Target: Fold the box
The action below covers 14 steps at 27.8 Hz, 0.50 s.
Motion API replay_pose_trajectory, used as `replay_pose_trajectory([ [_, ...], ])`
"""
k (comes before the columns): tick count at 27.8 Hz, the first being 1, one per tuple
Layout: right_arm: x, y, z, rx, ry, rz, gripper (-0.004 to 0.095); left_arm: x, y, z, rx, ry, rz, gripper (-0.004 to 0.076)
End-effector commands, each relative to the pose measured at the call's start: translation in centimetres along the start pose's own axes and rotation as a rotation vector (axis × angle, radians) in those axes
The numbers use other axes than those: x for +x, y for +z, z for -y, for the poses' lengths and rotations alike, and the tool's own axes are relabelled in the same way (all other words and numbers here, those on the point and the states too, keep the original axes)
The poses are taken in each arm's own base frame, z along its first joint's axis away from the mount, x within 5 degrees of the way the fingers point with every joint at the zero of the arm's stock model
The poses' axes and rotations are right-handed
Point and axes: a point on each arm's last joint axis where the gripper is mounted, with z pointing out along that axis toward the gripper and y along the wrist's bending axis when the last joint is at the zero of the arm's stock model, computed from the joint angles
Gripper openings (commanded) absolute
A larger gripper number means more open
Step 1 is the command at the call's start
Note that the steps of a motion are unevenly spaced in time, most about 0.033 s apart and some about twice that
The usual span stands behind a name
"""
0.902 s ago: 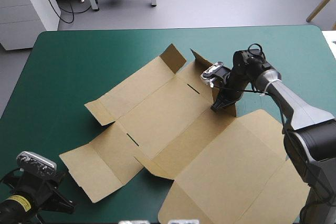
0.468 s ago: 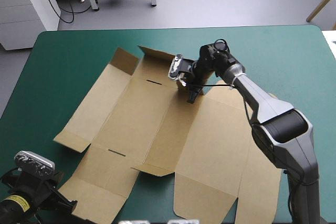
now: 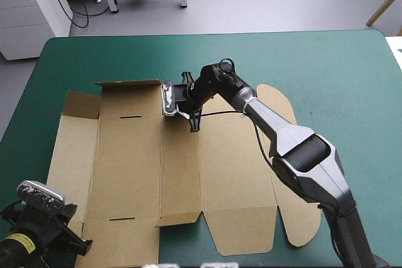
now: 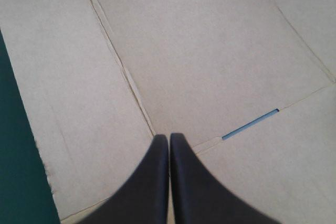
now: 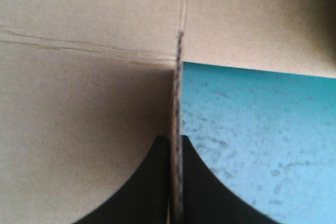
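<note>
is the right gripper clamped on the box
Yes, the right gripper is shut on the box, its board edge between the fingers.

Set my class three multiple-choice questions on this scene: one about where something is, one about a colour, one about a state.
1. Where does the right gripper grip the box?
A. its near edge
B. its far side
C. its left edge

2. What colour is the table cover?
A. red
B. teal-green
C. grey

3. How is the box?
A. mostly flat
B. a finished tray
C. crushed into a ball

Answers:
1 B: it pinches board on the side toward the table's far edge.
2 B: teal-green shows all around the box.
3 A: its panels lie spread out on the table.
</note>
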Motion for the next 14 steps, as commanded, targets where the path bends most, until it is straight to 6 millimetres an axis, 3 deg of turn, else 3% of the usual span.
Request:
replay_pose_trajectory([
  [1,-2.33,-4.09,1.09,0.095,-0.021,0.075,-0.002,-1.14,-0.52,-0.13,-0.002,-0.011,0.065,-0.001],
  [14,-1.63,-4.02,0.2,-0.004,0.162,-0.001,-0.0018,-1.12,-0.52,-0.13,-0.003,0.0,0.062,-0.001],
])
